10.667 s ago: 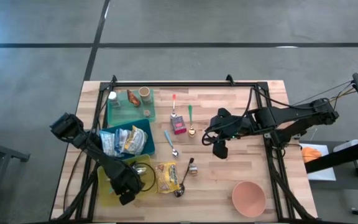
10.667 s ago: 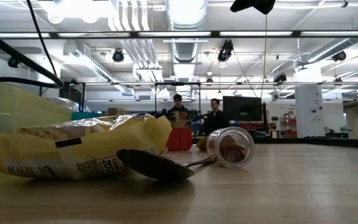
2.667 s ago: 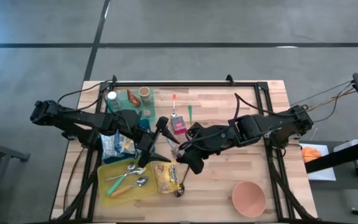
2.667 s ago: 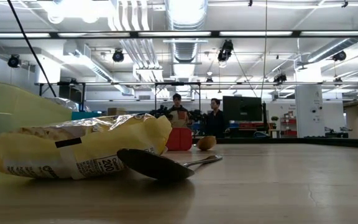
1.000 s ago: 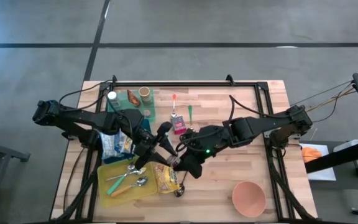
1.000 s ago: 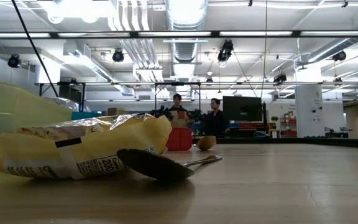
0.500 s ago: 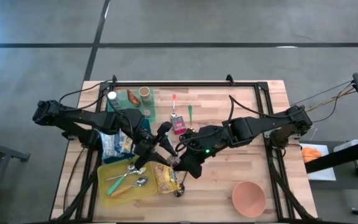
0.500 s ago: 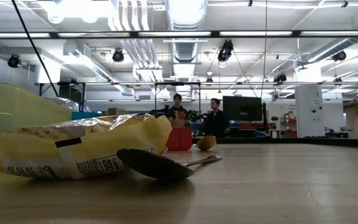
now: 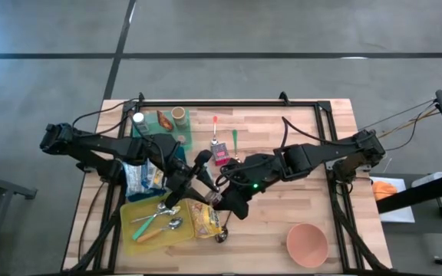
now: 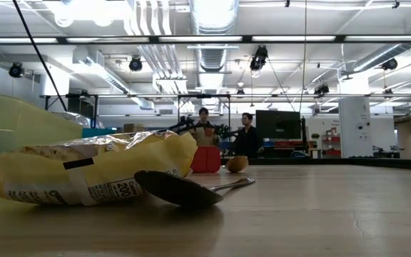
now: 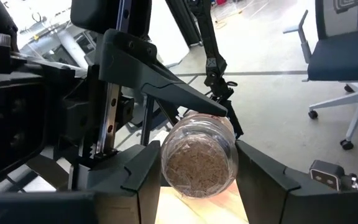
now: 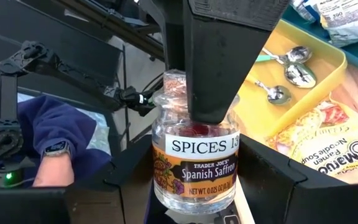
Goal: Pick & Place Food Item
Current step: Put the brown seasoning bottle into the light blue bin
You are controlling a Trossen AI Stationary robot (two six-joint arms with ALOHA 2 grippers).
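Spice jar (image 12: 196,158): small glass jar, label reads "Spanish Saffron", held up off the counter (image 9: 298,222) between both arms, mid-counter, just above the yellow noodle packet (image 9: 205,217).
Right hand (image 12: 194,205): fingers either side of jar body, clamped on it from the side.
Left hand (image 11: 197,171): fingers flank the same jar, clamped on it too; its wrist cam looks at one round end of the jar (image 11: 198,163), brown contents visible.
Key relation: jar's long axis runs along the left hand's reach but across the right's; each grips an opposite end, meeting at roughly a right angle.
Nearer arm: neither — both on jar, looks like a hand-to-hand transfer.
Judgement: one hand must let go before the other pulls away; which one, can't tell.
Nearby: yellow tray (image 9: 148,238) w/ spoons just beside, on left arm's side; teal bin (image 9: 156,172) w/ packets next to it.
Risk: both pulling at once could twist or drop the jar.
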